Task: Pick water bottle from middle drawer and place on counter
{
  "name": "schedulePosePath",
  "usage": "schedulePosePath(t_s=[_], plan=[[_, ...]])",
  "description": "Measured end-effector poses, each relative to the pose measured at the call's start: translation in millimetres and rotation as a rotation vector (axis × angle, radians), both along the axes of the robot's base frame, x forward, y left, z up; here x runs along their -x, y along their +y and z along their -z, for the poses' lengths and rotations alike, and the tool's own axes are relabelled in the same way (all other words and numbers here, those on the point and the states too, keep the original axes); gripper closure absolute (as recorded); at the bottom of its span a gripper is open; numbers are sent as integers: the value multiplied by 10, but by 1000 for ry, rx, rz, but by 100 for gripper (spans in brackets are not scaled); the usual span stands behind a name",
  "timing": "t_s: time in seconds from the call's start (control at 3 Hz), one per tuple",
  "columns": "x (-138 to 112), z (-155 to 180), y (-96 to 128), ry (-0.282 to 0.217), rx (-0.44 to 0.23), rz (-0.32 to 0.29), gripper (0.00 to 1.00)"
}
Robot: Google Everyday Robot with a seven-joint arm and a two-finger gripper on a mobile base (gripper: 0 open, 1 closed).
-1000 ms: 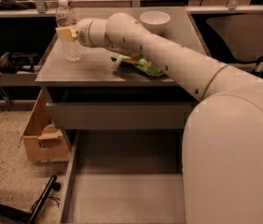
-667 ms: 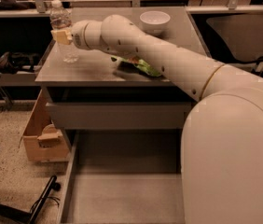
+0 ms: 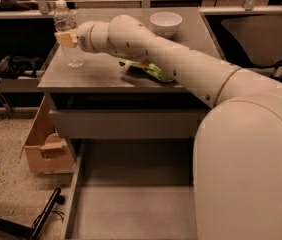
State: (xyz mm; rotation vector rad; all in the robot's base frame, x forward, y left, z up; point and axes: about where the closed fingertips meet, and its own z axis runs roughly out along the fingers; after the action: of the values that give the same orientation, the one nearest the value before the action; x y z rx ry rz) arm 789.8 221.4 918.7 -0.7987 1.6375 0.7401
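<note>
Over the left rear corner of the grey tabletop, the pale arm stretches out nearly level from the robot's bulky rounded body at the lower right, its thick tube-like links crossing the slab on a diagonal. At its end the pincer is half open in front of the water bottle, with a tan pad seen across the middle of the bottle's body. The bottle stands upright, white cap on top, its clear ribbed plastic showing above and below the pad. Its base is at the tabletop's surface near the left edge; whether it rests there or hangs just above cannot be told.

Further back on the tabletop sits a round white bowl, and its inside cannot be made out. A crinkled green packet lies beside the arm near the front edge. Below, a plain grey drawer front is shut. Lower still, the middle drawer is pulled out, a shallow tray with a smooth flat floor and thin low walls. A cardboard box stands on the speckled floor to the left.
</note>
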Motion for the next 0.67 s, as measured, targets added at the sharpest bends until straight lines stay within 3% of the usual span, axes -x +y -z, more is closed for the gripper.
schedulePosePath(t_s=[0.67], plan=[[0, 0, 1, 0, 0, 0, 3]])
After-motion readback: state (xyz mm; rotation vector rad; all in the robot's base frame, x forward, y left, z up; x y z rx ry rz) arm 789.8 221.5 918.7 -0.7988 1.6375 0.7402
